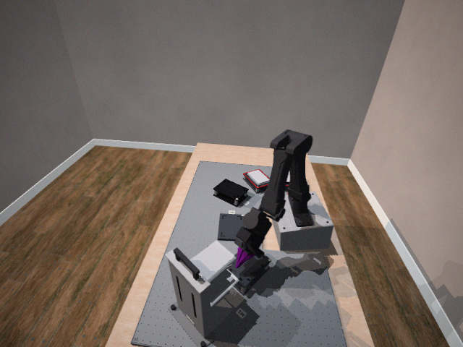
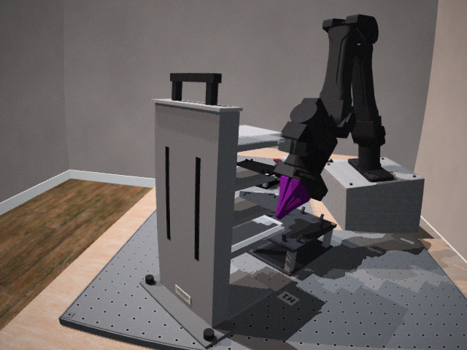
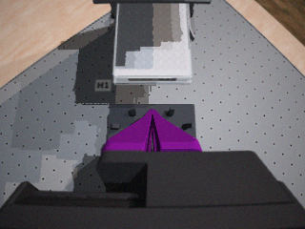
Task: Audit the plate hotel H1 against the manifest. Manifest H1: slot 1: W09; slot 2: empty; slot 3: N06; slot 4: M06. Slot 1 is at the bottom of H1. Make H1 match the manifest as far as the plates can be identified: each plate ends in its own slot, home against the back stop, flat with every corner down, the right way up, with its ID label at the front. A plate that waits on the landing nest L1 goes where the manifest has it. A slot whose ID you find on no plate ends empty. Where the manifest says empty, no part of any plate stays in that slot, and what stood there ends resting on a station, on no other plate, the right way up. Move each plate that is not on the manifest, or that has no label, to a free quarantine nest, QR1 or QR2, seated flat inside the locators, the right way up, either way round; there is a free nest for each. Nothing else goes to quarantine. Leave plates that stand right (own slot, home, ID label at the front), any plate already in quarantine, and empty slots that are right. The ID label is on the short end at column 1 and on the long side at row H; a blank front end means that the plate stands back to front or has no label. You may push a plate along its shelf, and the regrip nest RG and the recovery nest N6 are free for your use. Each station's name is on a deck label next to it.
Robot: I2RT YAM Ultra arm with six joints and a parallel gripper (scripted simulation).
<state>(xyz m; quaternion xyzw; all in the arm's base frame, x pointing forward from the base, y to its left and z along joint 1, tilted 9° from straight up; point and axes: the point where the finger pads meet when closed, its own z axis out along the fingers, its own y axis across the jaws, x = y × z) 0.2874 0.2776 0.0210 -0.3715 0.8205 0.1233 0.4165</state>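
The plate hotel H1 [image 1: 194, 283] [image 2: 193, 195] is a grey tower with a black handle and shelves open toward the arm. A white plate [image 3: 152, 57] [image 2: 256, 230] lies on a low shelf and sticks out at the front. A white plate [image 2: 256, 165] shows in an upper slot; no labels are readable. My gripper [image 1: 241, 263] [image 2: 279, 215] [image 3: 152, 114] has purple fingers, shut and empty. It points down just above the dark pinned nest [image 2: 301, 233] in front of the hotel, which holds no plate.
A black plate [image 1: 230, 191] sits on a nest at the back. A red-framed nest [image 1: 257, 178] beside it holds a white plate. A flat dark nest [image 1: 229, 225] lies mid-deck. The arm's grey pedestal [image 1: 302, 228] stands at the right. The H1 deck label [image 3: 102, 85] is near the hotel.
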